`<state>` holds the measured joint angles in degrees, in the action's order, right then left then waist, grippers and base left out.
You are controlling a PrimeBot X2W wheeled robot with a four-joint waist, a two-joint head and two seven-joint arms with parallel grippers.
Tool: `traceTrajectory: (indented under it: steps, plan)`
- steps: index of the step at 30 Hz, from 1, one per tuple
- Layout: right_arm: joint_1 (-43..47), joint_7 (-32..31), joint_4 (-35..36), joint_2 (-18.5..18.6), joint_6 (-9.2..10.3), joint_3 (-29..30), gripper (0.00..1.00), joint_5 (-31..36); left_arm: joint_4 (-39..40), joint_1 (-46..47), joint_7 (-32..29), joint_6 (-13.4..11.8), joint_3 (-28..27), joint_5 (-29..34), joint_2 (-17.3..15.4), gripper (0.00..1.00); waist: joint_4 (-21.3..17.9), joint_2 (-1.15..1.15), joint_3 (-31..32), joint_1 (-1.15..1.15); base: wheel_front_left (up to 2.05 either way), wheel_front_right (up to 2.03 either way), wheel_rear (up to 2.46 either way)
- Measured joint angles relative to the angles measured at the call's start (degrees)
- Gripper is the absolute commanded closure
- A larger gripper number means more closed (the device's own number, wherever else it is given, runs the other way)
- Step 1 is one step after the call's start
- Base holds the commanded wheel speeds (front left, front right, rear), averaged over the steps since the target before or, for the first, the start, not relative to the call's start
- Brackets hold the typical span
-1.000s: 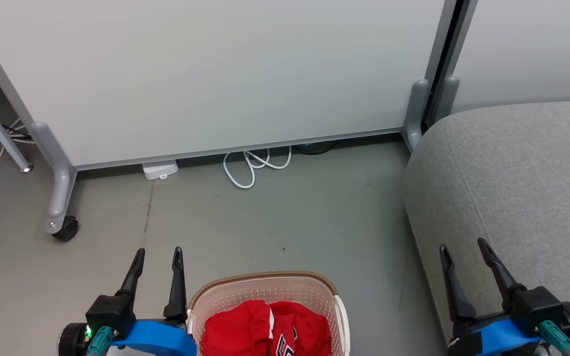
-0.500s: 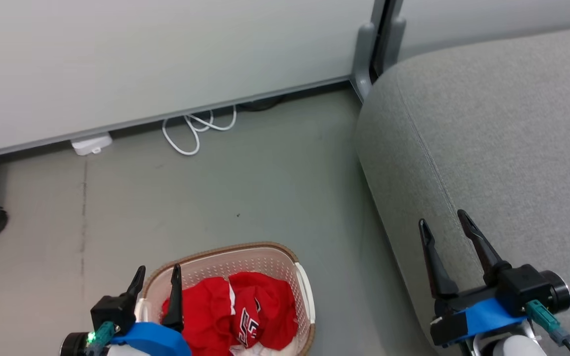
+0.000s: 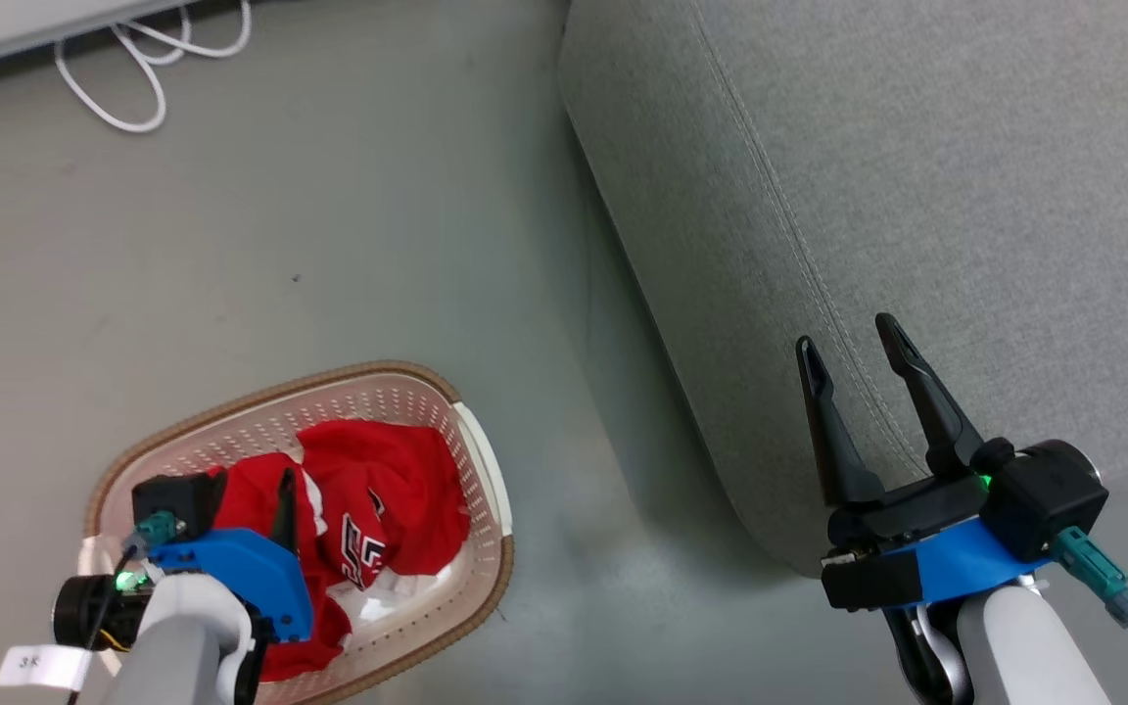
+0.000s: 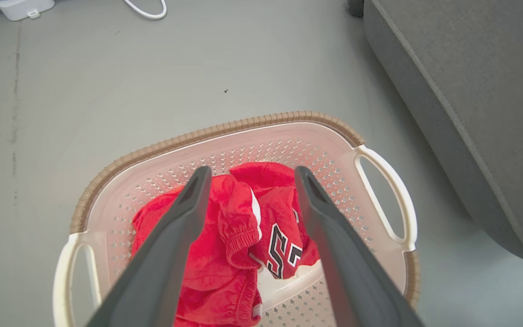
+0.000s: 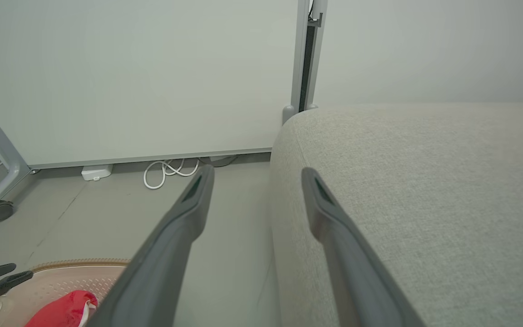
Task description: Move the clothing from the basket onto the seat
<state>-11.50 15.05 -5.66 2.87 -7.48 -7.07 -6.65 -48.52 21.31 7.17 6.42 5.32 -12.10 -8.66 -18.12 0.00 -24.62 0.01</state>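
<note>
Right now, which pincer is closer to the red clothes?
Left. The left pincer hangs open right above the red clothes in the basket. The right pincer, also open, is by the edge of the grey couch, well apart from the basket.

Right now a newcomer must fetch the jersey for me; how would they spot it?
Beside the big grey couch, a cream basket with a brown rim stands on the floor. Inside, the red jersey lies nearer the couch than the red shorts and alone bears black-and-white numerals.
</note>
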Motion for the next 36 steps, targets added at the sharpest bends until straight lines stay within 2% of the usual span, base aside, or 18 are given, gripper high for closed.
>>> traceTrajectory:
  steps: [11,14,20,24,29,30,31,36]
  plan:
    - [-3.6,0.0,2.8,0.0,0.00,-2.3,0.00,-4.2,-7.0,8.6,-5.2,-2.1,-0.3,0.0,-3.7,0.00,-6.4,0.00,-13.0,0.00,0.00,0.00,0.00]
    - [-4.4,0.0,3.3,0.0,0.00,-3.1,0.00,-5.4,-8.3,9.8,-5.8,-3.5,-0.4,0.1,-4.7,0.00,-7.7,0.00,-15.6,0.01,0.00,0.00,0.00]
    - [-4.8,0.0,3.8,0.0,0.00,-4.4,0.00,-6.8,-10.5,11.9,-5.9,-9.4,-0.4,1.9,-7.4,0.00,-9.7,0.00,-19.2,0.00,0.00,0.00,0.00]
    - [-5.0,0.0,3.9,0.0,0.00,-5.2,0.00,-7.6,-11.7,12.6,-6.1,-12.2,-0.2,2.6,-8.5,0.00,-10.6,0.00,-20.6,0.00,0.00,0.00,0.00]
    - [-5.0,0.0,4.0,0.0,0.00,-5.5,0.00,-8.5,-13.2,13.6,-6.7,-12.7,0.7,3.0,-8.8,0.01,-10.7,0.00,-21.5,0.00,0.00,0.00,0.00]
    - [-5.0,0.0,4.0,0.0,0.00,-5.6,0.00,-8.6,-13.4,13.8,-6.7,-12.7,0.8,3.0,-8.9,0.55,-10.7,0.00,-21.6,0.00,0.00,0.00,0.00]
    - [-5.0,0.0,4.0,0.0,0.00,-5.6,0.00,-8.6,-13.5,13.9,-6.7,-12.5,0.9,2.9,-8.9,1.00,-10.7,0.00,-21.6,0.00,0.00,0.00,0.00]
    - [-5.0,0.0,3.9,0.0,0.00,-5.9,0.00,-8.9,-14.3,14.2,-6.5,-11.4,1.3,2.5,-9.0,1.00,-10.8,0.00,-21.5,-0.01,0.00,0.00,0.00]
